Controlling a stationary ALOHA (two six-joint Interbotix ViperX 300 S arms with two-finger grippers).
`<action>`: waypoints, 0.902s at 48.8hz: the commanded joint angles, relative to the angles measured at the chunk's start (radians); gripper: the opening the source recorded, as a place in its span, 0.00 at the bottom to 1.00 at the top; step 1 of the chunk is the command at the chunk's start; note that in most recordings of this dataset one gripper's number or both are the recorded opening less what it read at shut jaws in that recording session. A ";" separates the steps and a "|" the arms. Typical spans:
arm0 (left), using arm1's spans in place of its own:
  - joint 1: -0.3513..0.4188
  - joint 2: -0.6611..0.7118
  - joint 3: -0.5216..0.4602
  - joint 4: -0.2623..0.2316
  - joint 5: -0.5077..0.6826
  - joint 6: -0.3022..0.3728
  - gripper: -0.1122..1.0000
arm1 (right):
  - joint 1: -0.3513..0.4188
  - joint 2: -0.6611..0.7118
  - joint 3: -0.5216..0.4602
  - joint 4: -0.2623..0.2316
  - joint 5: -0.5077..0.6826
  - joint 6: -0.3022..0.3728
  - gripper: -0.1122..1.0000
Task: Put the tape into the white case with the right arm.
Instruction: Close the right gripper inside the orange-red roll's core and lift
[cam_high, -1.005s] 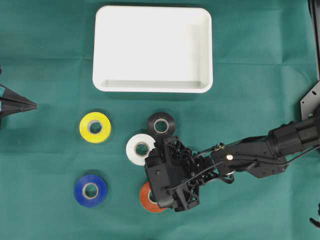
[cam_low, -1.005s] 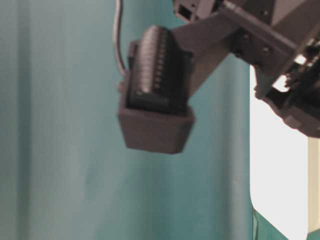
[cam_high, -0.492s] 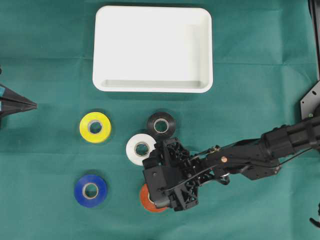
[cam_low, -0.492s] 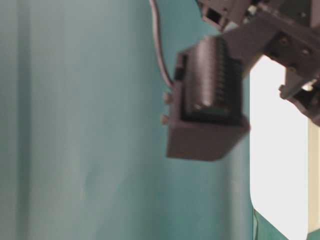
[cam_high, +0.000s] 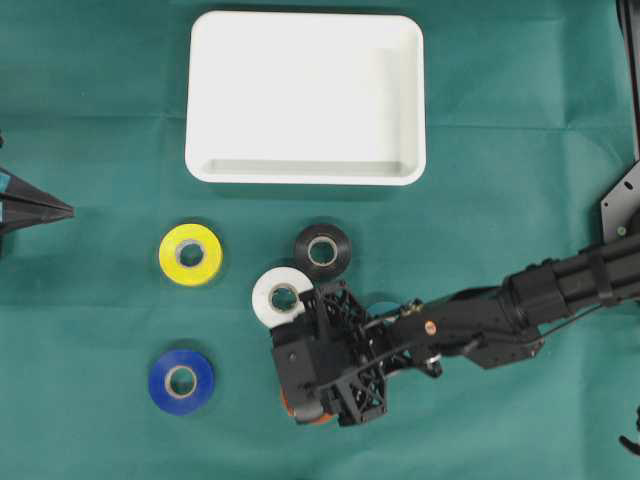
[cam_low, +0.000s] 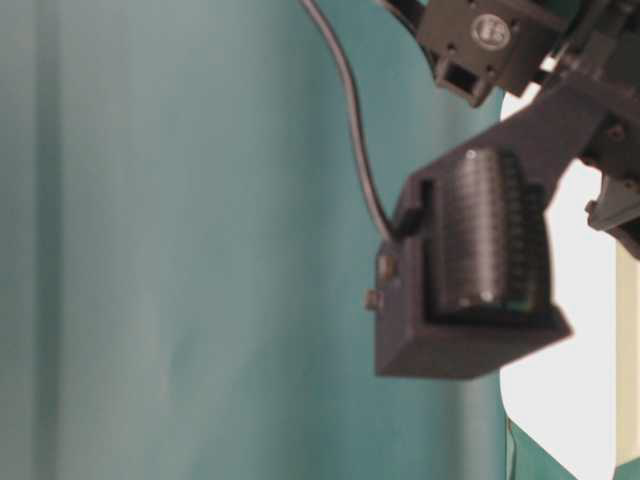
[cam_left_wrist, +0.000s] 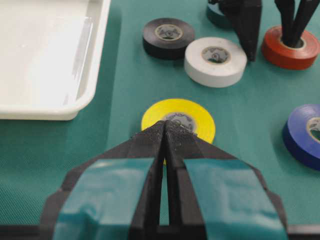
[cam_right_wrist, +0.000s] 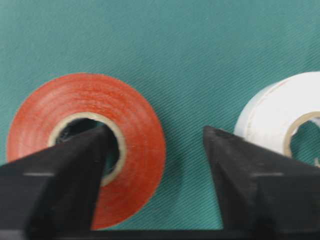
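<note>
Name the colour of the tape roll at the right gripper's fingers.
Red tape roll, best in the right wrist view.

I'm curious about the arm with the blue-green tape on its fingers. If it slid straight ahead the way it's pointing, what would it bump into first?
Probably the yellow tape roll. The left gripper is shut and points right at it in the left wrist view. Height is hard to judge, so it might pass just above.

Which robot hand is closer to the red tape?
The right one. The right gripper has one finger in the hole of the red tape. The left gripper sits far off, behind the yellow tape.
</note>
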 joint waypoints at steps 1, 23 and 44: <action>-0.002 0.008 -0.011 -0.002 -0.005 0.000 0.10 | -0.005 -0.015 -0.028 -0.003 0.041 -0.002 0.25; 0.014 0.008 -0.009 -0.002 -0.005 0.000 0.10 | -0.005 -0.044 -0.058 -0.003 0.069 -0.002 0.12; 0.014 0.008 -0.009 -0.002 -0.005 -0.002 0.10 | -0.005 -0.178 -0.061 -0.003 0.135 0.005 0.12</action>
